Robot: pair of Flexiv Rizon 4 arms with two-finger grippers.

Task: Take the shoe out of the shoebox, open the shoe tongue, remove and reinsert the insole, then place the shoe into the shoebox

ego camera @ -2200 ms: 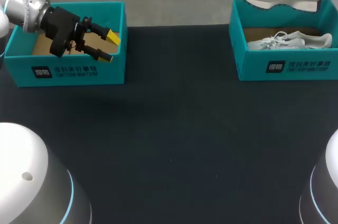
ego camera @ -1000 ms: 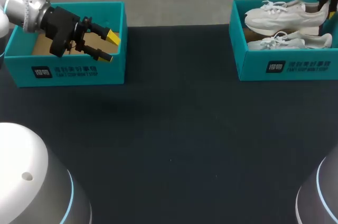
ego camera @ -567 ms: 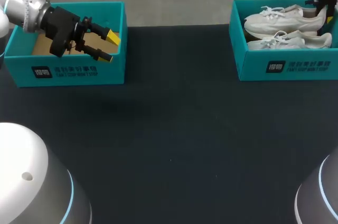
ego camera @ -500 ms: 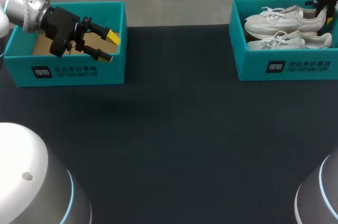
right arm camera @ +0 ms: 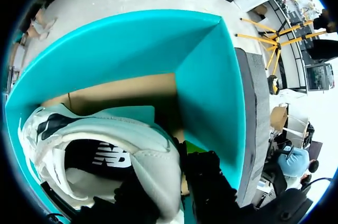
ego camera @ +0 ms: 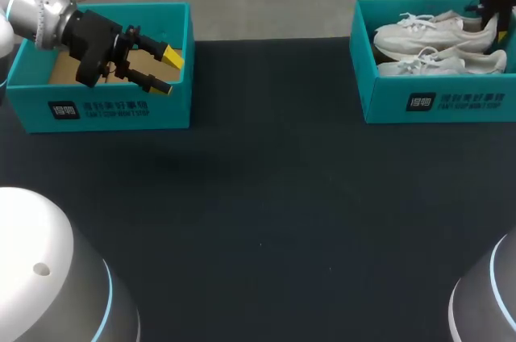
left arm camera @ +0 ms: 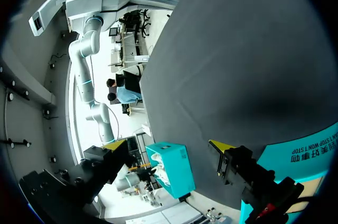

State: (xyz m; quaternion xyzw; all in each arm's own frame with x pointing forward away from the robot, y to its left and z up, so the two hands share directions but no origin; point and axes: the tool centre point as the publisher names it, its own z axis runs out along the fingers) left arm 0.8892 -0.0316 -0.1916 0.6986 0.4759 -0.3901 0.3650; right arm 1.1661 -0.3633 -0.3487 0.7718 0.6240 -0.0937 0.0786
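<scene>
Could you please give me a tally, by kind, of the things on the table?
Teal shoeboxes: 2
White shoes: 2
Total: 4

Wide table [ego camera: 266, 197] separates walled left shoebox [ego camera: 113, 88] and right shoebox [ego camera: 387, 98].

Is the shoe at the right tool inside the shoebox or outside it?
Inside. The shoe is within the walls of the shoebox, beside a second shoe; the right tool grips its heel.
</scene>
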